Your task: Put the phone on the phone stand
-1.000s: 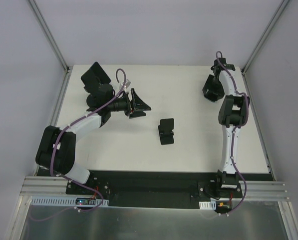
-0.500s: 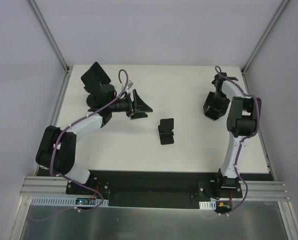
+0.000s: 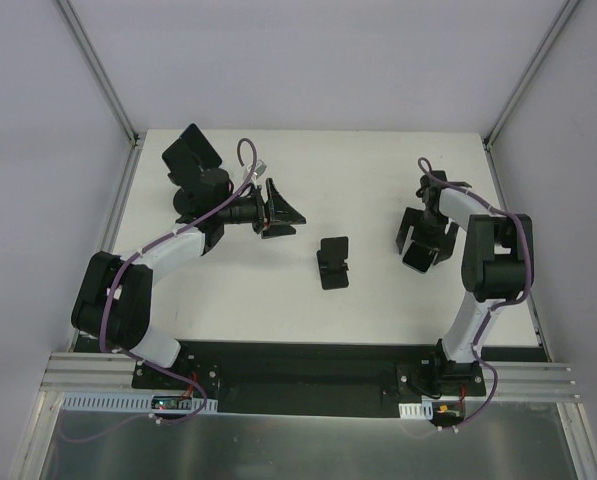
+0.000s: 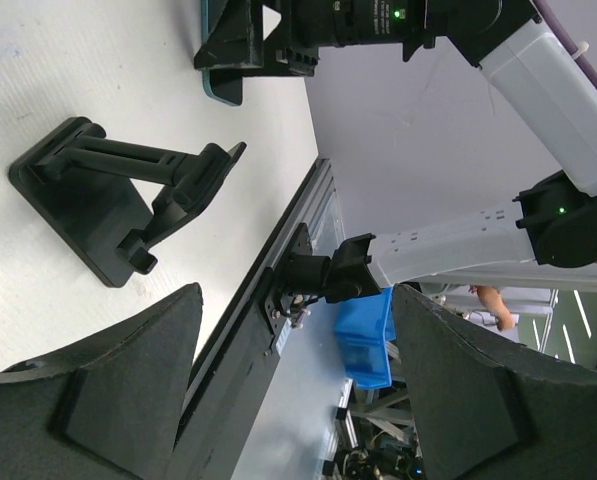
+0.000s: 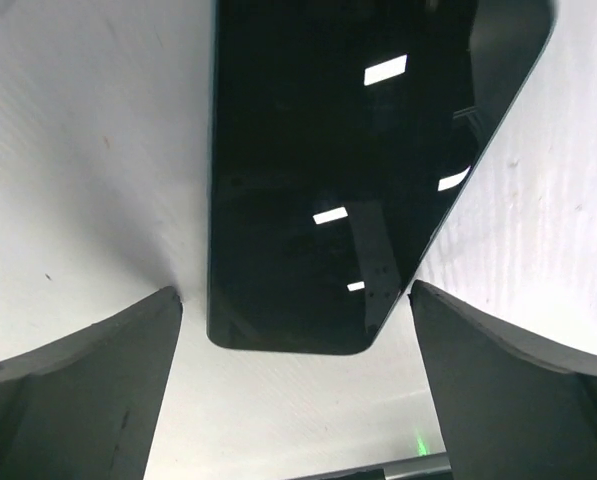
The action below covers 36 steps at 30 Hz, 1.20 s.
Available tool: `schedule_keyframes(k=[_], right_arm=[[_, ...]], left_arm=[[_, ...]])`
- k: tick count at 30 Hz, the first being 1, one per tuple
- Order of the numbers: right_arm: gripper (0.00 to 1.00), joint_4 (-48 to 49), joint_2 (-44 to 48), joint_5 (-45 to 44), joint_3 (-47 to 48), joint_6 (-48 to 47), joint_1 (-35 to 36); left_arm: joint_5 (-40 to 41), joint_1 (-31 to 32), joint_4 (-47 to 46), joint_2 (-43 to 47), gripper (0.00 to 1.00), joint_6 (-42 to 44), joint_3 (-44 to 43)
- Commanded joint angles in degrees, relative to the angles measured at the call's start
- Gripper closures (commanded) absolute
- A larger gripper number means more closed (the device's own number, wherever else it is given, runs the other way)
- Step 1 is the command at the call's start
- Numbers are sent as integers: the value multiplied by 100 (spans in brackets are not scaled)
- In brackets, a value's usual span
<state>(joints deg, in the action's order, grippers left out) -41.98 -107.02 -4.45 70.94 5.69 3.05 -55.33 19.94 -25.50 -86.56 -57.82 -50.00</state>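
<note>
Currently right gripper (image 5: 294, 300) spread open, phone (image 5: 348, 150) flat between its fingers; looks rigid, glossy, slippery. Pinch long edges.

There is one phone (image 5: 358, 170) and one phone stand (image 3: 332, 263) on the single desk (image 3: 368, 170). Two arms, the left arm (image 3: 168, 250) and the right arm (image 3: 488, 260), carry two fingers (image 4: 108, 400) each, four in all.

The white bench (image 3: 278, 290) carries three things. A black phone stand (image 3: 332, 263) sits on its flat base near the middle, with its cradle raised. Well apart from it, to the right, a dark phone (image 5: 348, 170) lies flat, glossy face up.
</note>
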Motion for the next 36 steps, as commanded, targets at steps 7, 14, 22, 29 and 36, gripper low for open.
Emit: schedule_keyframes(k=[7,14,22,29,36], right_arm=[[6,-505,-679,-584,957,555,-111],[13,-223,-618,-118,588,670,-296],[14,-127,-653,31,579,512,-287],[39,146,-583,93,386,248,-287],[50,435,-267,320,96,64,-182]], left_arm=[[-180,80,-254,219,25,-10,-168],[-189,80,-254,158,25,-18,-159],[-171,97,-272,192,26,-10,-168],[127,264,385,315,32,710,-300],[1216,992,2257,483,35,2871,-967]])
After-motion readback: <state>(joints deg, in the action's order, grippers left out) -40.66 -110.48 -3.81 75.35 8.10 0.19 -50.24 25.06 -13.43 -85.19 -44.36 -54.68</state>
